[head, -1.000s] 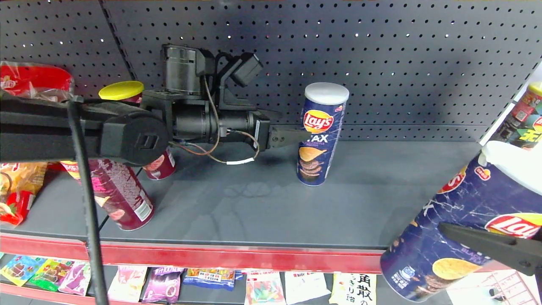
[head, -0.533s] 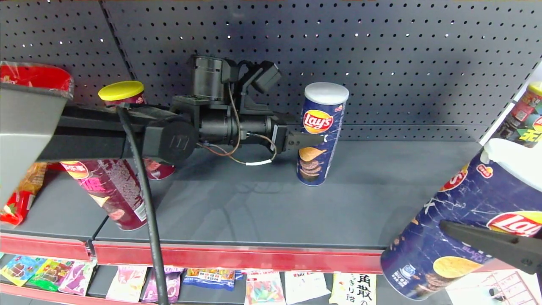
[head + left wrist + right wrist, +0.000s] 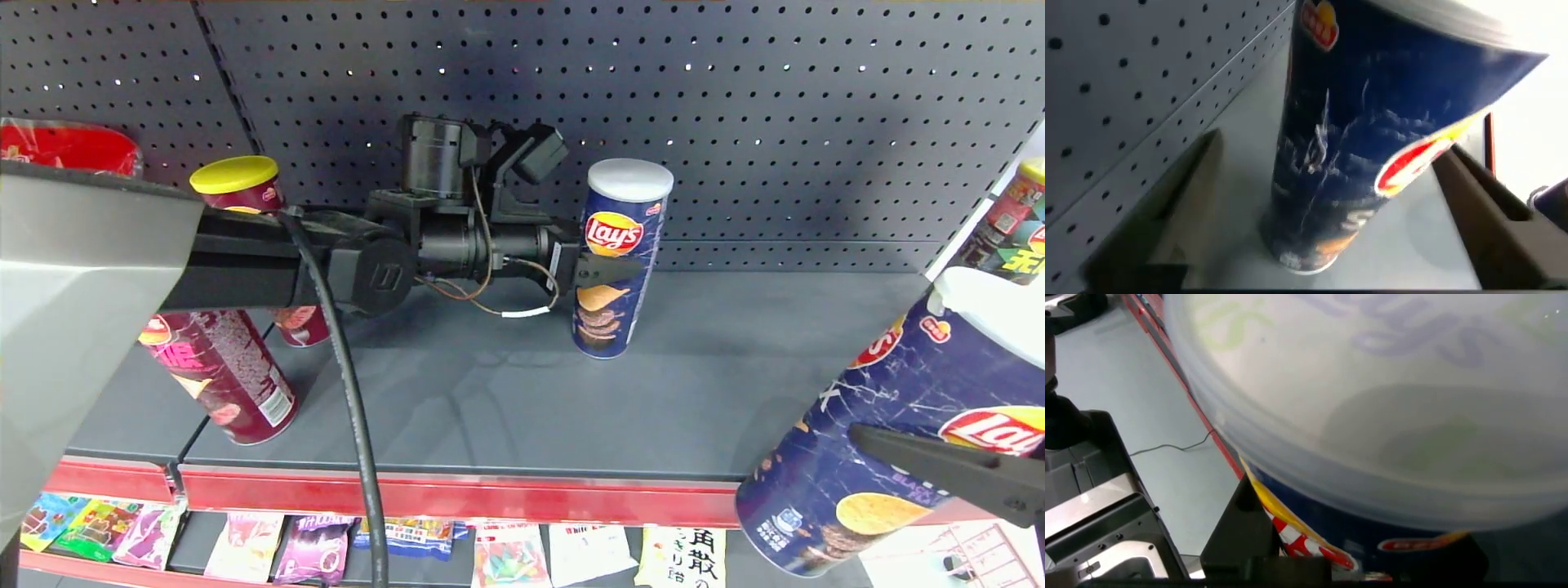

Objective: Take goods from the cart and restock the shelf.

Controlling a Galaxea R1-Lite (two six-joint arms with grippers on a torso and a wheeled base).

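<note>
Blue can (image 3: 622,245) is standing upright at the back of the shelf (image 3: 490,408), and the left pincer (image 3: 608,269) is closing in on it from a second ago, its open fingers now straddling it with gaps showing, probably to straighten or re-grip it. The right pincer (image 3: 939,474) is staying clamped on a second can (image 3: 865,408) in front of the shelf edge. The left pincer's far finger is hiding behind the blue can, and the second can is running off the edge
</note>
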